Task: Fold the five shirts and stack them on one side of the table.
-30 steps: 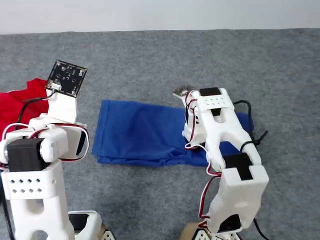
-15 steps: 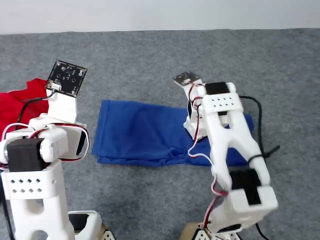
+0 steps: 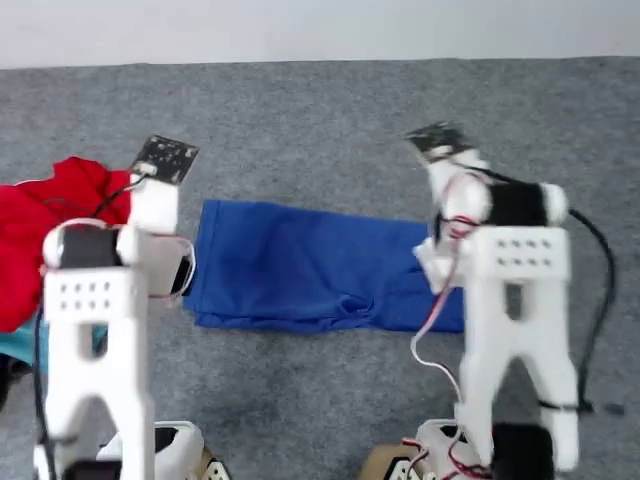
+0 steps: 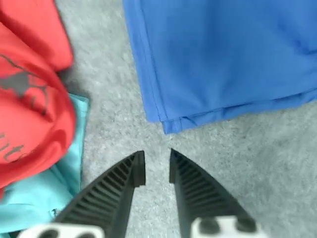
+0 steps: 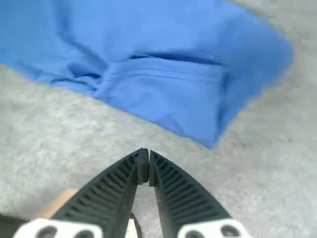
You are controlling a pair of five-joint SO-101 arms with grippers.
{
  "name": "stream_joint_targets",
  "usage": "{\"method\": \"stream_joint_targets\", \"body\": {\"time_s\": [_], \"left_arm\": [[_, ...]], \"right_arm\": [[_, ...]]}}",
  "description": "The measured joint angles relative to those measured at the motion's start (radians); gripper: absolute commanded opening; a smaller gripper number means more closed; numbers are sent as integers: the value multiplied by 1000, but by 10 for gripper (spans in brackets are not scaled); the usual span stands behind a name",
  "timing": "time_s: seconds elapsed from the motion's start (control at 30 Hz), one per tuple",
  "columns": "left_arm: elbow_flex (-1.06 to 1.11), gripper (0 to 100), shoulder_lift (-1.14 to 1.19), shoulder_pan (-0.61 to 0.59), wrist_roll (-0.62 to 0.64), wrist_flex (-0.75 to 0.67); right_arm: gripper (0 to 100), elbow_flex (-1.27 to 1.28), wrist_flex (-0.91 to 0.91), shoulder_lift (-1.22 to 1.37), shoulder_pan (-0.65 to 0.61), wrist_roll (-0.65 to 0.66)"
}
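Note:
A blue shirt (image 3: 300,265) lies folded into a long strip across the middle of the grey table. In the left wrist view my left gripper (image 4: 155,166) hovers over bare carpet, slightly open and holding nothing. It sits just off a corner of the blue shirt (image 4: 223,54), between that and the red shirt (image 4: 29,84). My right gripper (image 5: 146,168) is shut on nothing, above the carpet a short way off the other end of the blue shirt (image 5: 158,54).
A crumpled red shirt (image 3: 40,230) lies at the table's left edge on top of a teal shirt (image 3: 20,345). The left arm (image 3: 95,290) and right arm (image 3: 510,250) stand tall at either end of the blue shirt. Grey carpet (image 3: 320,110) stretches behind it.
The right arm has swung to the right, off the blue shirt's right end, and reared up. The left arm has lowered and shifted a little to the right.

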Motion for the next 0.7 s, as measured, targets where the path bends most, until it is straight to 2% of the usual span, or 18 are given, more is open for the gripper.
{"method": "stream_joint_targets", "body": {"time_s": [0.3, 0.7], "left_arm": [[-256, 215, 434, 0, 2, 3], [-562, 217, 872, -9, -55, 15]], "right_arm": [[9, 0, 0, -176, 264, 26], [9, 0, 2, -255, 519, 120]]}}
